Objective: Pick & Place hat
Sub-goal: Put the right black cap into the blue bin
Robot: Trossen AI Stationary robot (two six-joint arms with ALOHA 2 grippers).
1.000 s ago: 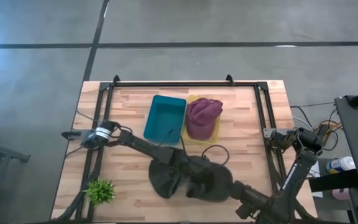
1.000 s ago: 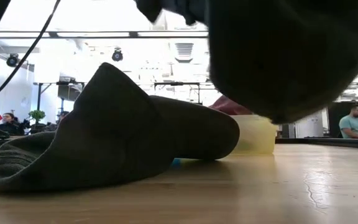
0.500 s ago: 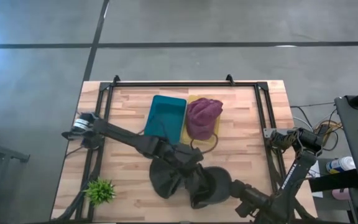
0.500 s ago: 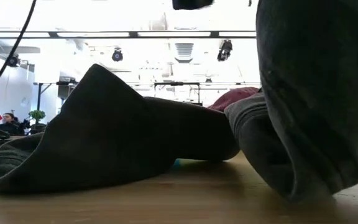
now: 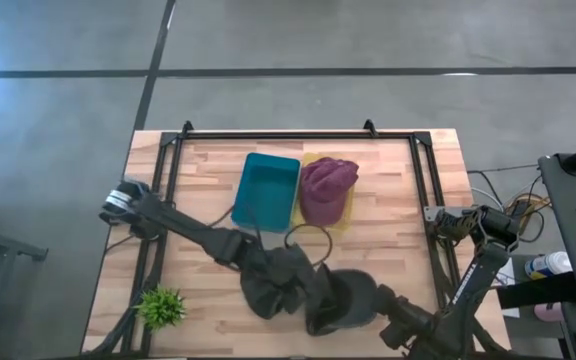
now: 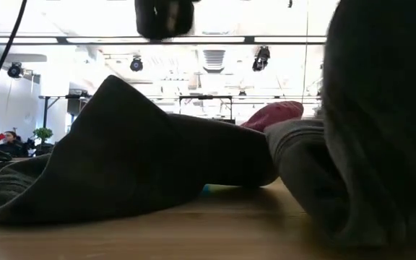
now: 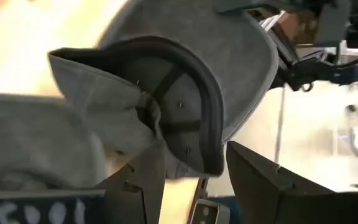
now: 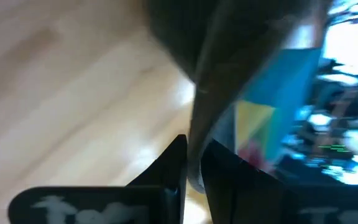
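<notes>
Progress — roughly a third done, by my read. One maroon hat (image 5: 327,187) already sits in the yellow tray (image 5: 342,219) near the back edge of the bench (image 5: 208,170), just beside the empty teal tray (image 5: 265,189). Two dark grey hats are left, both near the front edge: the left grey hat (image 5: 265,285) lies slumped on the wood, the right grey hat (image 5: 343,300) is just beside it, touching or nearly so.

Left gripper (image 5: 303,285) reaches in from the left edge and sits over the seam between the two grey hats. In the left wrist view its fingers (image 7: 143,186) are spread moderately wide with a hat's back edge hanging between them — not clearly pinched, so I judge no grip yet. Right gripper (image 8: 193,163) comes in from the front right corner; in its wrist view the fingers are almost together with a dark edge of fabric (image 8: 211,93) between them, so it looks clamped on the right grey hat. Still to do: lift and place both.

Hard to read:
- High view: arms cover the hats where they meet, so contact is unclear.
- Low view: the right grey hat fills the right side, out of focus; trays mostly hidden.
- Right wrist view is heavily smeared — the grip is a judgement.

A small green plant (image 5: 162,307) sits on the bench near its front left corner.
</notes>
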